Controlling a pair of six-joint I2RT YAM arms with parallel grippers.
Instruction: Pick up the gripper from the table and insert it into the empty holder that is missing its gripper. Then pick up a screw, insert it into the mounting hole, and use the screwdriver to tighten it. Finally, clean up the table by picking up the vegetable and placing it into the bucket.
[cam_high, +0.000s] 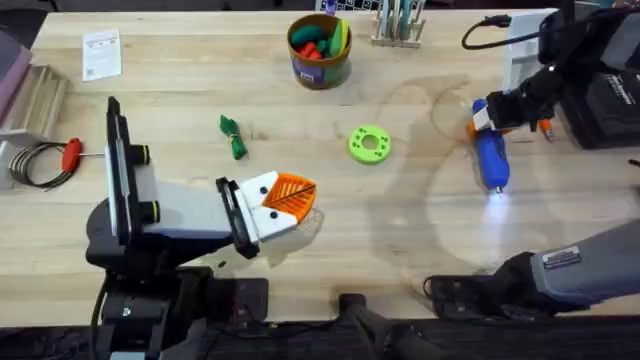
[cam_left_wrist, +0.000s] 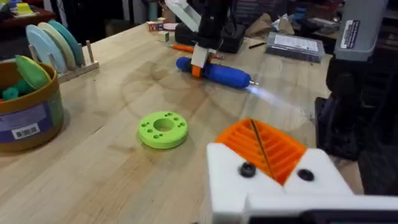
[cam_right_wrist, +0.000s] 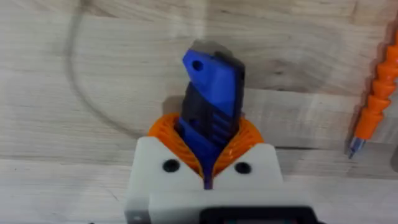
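Note:
My right gripper is shut on the rear of the blue screwdriver, which lies level at the table's right side with its tip lamp lit. In the right wrist view the orange pads clamp the screwdriver. My left gripper is shut with nothing between its orange pads, and both white mounts carry dark screws. The dark-green vegetable lies left of centre. The bucket stands at the back. An empty holder and a loose gripper are out of view.
A bright-green disc lies mid-table, between the two grippers. A red-handled tool and a wire coil sit at the far left. A thin orange tool lies beside the screwdriver. A rack of plates stands to the right of the bucket.

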